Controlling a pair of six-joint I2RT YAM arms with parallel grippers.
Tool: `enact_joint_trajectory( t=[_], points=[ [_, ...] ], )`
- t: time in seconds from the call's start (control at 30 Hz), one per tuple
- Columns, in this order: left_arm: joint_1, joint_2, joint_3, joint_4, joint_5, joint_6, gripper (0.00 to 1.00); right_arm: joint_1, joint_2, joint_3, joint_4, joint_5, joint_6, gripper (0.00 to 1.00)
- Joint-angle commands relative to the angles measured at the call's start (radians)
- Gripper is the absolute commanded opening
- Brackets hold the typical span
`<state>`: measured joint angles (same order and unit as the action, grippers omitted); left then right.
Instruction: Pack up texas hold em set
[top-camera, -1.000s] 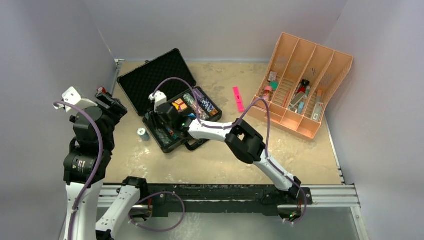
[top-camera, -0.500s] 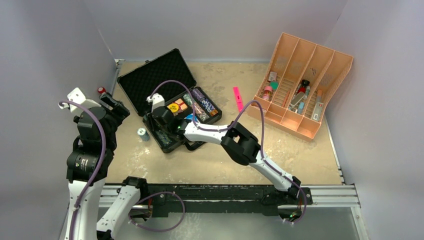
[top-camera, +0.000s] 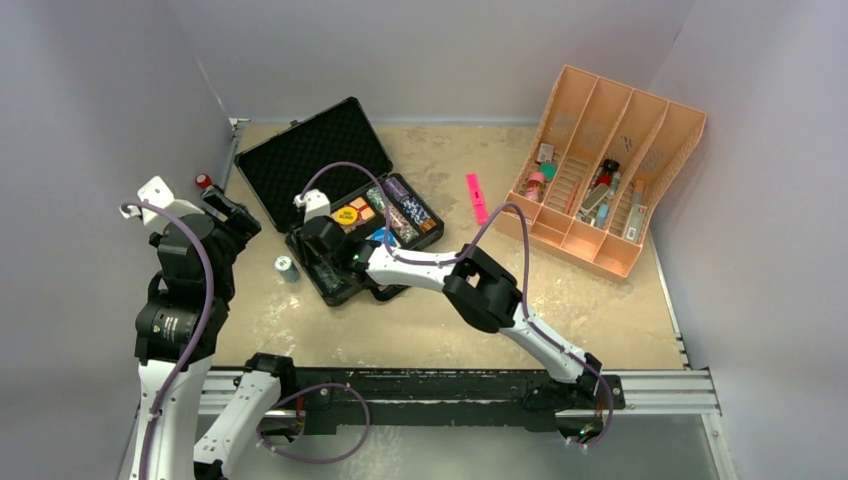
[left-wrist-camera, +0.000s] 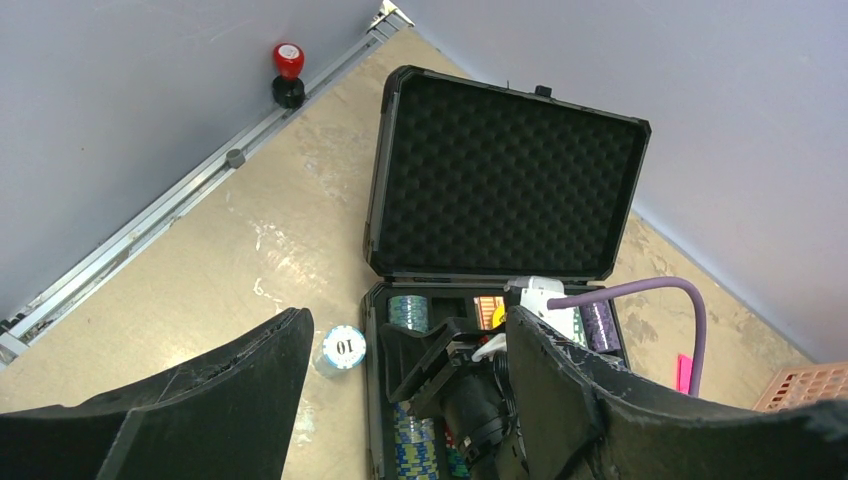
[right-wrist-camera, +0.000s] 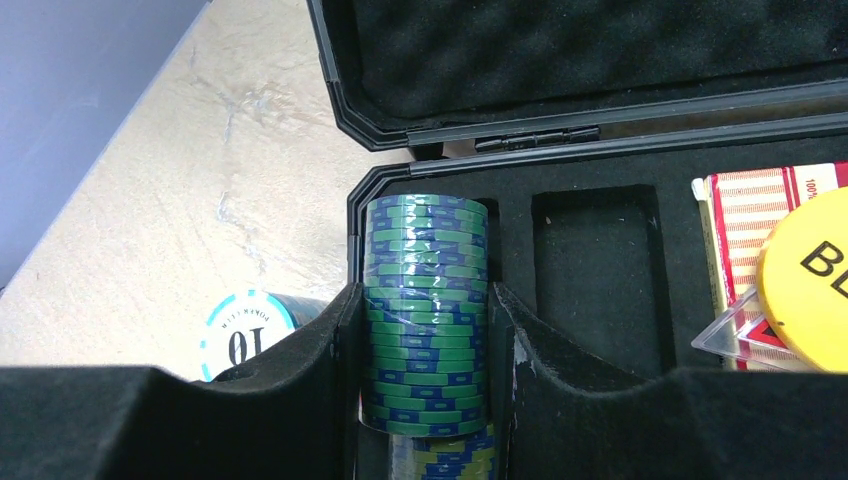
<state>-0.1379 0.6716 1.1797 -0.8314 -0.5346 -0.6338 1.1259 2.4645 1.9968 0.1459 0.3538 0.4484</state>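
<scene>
Right wrist view: my right gripper (right-wrist-camera: 425, 300) pinches green chip stack (right-wrist-camera: 427, 250), seated in end slot of open case (right-wrist-camera: 600, 150). Red card deck (right-wrist-camera: 740, 225) already in. Left gripper (left-wrist-camera: 405, 330) spread, empty. To do, I judge: loose chip stack (top-camera: 286, 267) beside case, then close lid.

place: robot lab cell | cues: plain grey walls (top-camera: 440, 50) around beige tabletop (top-camera: 600, 310); aluminium rail (top-camera: 660, 385) at near edge
</scene>
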Motion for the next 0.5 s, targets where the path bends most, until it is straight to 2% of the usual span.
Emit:
enact_joint_trajectory(
  t=[0.0, 0.07, 0.17, 0.3, 0.47],
  points=[
    [0.001, -0.007, -0.009, 0.031, 0.000, 0.016, 0.70, 0.005, -0.098, 0.026, -0.062, 0.025, -0.021, 0.01],
    [0.001, -0.005, -0.009, 0.031, 0.002, 0.016, 0.70, 0.005, -0.087, 0.042, -0.081, 0.019, -0.022, 0.07],
    [0.001, -0.002, -0.011, 0.031, 0.002, 0.017, 0.70, 0.005, -0.073, 0.061, -0.097, 0.019, -0.022, 0.33],
    [0.001, 0.000, -0.012, 0.031, 0.009, 0.023, 0.71, 0.005, -0.103, 0.045, -0.079, -0.040, -0.027, 0.57],
    [0.001, 0.010, -0.007, 0.030, 0.014, 0.034, 0.73, 0.005, -0.174, 0.022, -0.047, -0.084, -0.046, 0.68]
  ],
)
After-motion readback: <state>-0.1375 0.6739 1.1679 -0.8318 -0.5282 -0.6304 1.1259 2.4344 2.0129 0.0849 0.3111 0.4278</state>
